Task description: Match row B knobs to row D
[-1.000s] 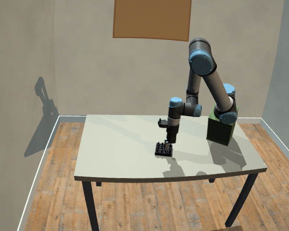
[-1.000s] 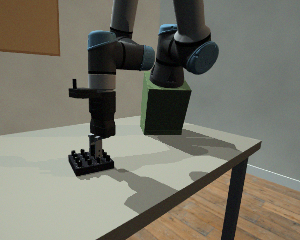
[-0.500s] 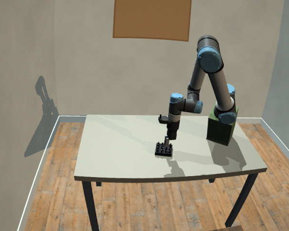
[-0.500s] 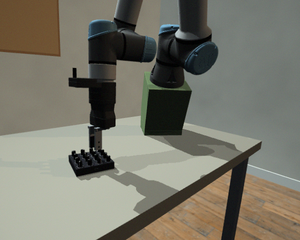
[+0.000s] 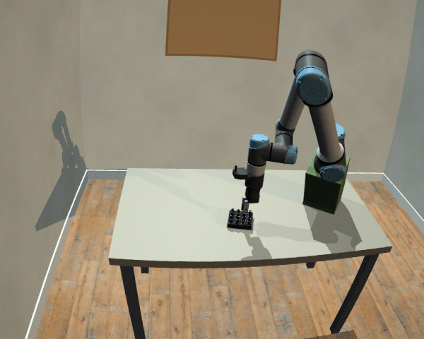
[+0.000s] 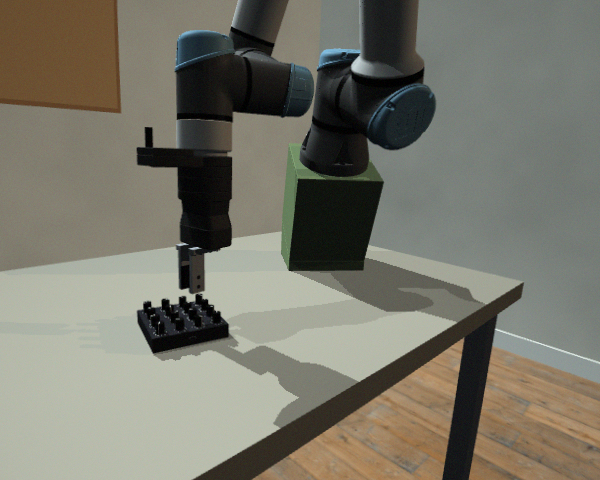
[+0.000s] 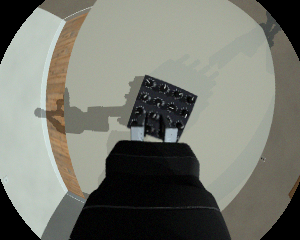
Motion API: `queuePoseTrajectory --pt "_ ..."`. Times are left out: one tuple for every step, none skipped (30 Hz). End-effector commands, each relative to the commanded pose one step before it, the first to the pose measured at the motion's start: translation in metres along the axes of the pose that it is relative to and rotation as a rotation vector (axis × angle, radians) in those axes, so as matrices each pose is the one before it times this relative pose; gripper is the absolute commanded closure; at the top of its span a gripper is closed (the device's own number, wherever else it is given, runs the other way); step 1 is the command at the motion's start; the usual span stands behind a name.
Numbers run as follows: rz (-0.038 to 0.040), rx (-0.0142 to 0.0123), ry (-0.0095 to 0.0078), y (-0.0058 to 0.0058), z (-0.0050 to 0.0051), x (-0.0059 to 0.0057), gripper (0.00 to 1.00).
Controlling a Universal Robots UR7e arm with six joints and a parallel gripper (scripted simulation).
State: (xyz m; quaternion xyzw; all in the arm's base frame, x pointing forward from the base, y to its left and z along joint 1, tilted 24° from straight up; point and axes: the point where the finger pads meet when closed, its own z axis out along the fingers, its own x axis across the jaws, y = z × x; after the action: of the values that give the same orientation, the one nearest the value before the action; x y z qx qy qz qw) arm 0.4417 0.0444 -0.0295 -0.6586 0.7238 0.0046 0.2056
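Observation:
The black knob box (image 5: 239,227) (image 6: 186,341) (image 7: 154,93) stands flat on the table, with four rows of four knobs on top. In the wrist view it looks turned clockwise, and white lines and rings of marks show on several knobs. The printed names are too small to read, and I cannot tell exact marks. A small feature shows on the box side facing the exterior camera, too small to identify. My gripper (image 5: 245,212) (image 6: 190,290) (image 7: 153,121) is partly open and empty, its fingertips just above the knobs. In the wrist view the fingers partly hide the nearest knobs.
The pale table (image 5: 168,233) (image 6: 73,403) (image 7: 105,55) carries the box and, to the right, the green block (image 5: 321,191) (image 6: 331,222) under the arm's base. The table's front edge lies beyond the box toward the top camera. Arm shadows fall around the box.

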Motion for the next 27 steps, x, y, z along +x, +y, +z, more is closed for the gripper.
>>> queuePoseTrajectory --pt "0.0003 -0.00113 -0.00119 0.00076 -0.00021 -0.00035 0.54" --pt "-0.00022 0.00012 0.00005 -0.00004 -0.00002 0.0 0.54" --pt "-0.00053 0.0001 0.00004 -0.00004 -0.00002 0.0 0.54" --pt "-0.00099 0.00009 0.00003 -0.00005 -0.00002 -0.00001 0.54" --pt "-0.00154 0.00009 0.00004 -0.00007 -0.00003 -0.00002 0.54" --pt "-0.00185 0.0001 0.00004 -0.0001 -0.00003 -0.00001 0.54" --pt "-0.00253 0.00012 0.00005 -0.00013 -0.00004 -0.00002 0.54" --pt "-0.00329 0.00014 0.00006 -0.00016 -0.00006 -0.00003 0.54" --pt "-0.00413 0.00018 0.00007 -0.0002 -0.00007 -0.00003 0.54" --pt "0.0 0.0 0.0 0.0 0.0 0.0 0.54" --pt "0.0 0.0 0.0 0.0 0.0 0.0 0.54" --pt "-0.00507 0.00026 0.00011 -0.00026 -0.00009 -0.00004 0.54" --pt "-0.00604 0.00026 0.00011 -0.0003 -0.0001 -0.00004 0.54" --pt "-0.00709 0.0003 0.00013 -0.00035 -0.00012 -0.00005 0.54" --pt "-0.00819 0.00035 0.00015 -0.0004 -0.00014 -0.00005 0.54" --pt "-0.00936 0.00043 0.00019 -0.00046 -0.00017 -0.00006 0.54" --pt "-0.01058 0.00054 0.00025 -0.00054 -0.00019 -0.00005 0.54" --pt "-0.01181 0.00058 0.00027 -0.00059 -0.00021 -0.00005 0.54" --pt "-0.01291 0.00028 0.00014 -0.0004 -0.00015 -0.00013 0.54" --pt "-0.01408 0.00005 0.00004 -0.00026 -0.00011 -0.0002 0.54" --pt "-0.01536 0.00005 0.00003 -0.00028 -0.00012 -0.00021 0.54" --pt "-0.01666 0.00005 0.00004 -0.0003 -0.00013 -0.00023 0.54" --pt "-0.01798 0.00006 0.00004 -0.00032 -0.00014 -0.00024 0.54" --pt "-0.0193 0.00006 0.00005 -0.00034 -0.00015 -0.00025 0.54" --pt "-0.02062 0.00007 0.00003 -0.00036 -0.00016 -0.00027 0.54" --pt "-0.02194 0.00009 0.00002 -0.00038 -0.00017 -0.00028 0.54" --pt "0.0 0.0 0.0 0.0 0.0 0.0 0.54"
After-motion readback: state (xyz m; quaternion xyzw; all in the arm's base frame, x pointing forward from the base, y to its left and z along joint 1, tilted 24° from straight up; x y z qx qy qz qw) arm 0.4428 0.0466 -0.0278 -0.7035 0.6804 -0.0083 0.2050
